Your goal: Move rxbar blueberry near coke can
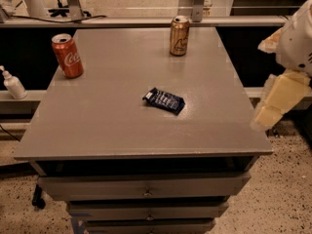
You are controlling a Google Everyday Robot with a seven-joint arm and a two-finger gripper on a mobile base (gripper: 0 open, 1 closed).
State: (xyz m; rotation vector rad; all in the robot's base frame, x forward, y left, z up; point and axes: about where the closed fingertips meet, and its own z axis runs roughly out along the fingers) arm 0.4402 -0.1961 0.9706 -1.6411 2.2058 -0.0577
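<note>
The rxbar blueberry (164,100), a small flat bar in a dark navy wrapper, lies near the middle of the grey table (112,126). The coke can (68,55), red-orange with white script, stands upright near the table's far left corner. My gripper (277,101), pale yellow below a white arm (296,43), hangs off the table's right edge. It is well to the right of the bar and holds nothing.
A gold can (179,35) stands upright at the table's far edge, right of centre. A white pump bottle (13,84) sits on a ledge to the left. Drawers (146,191) lie under the tabletop. The floor is speckled.
</note>
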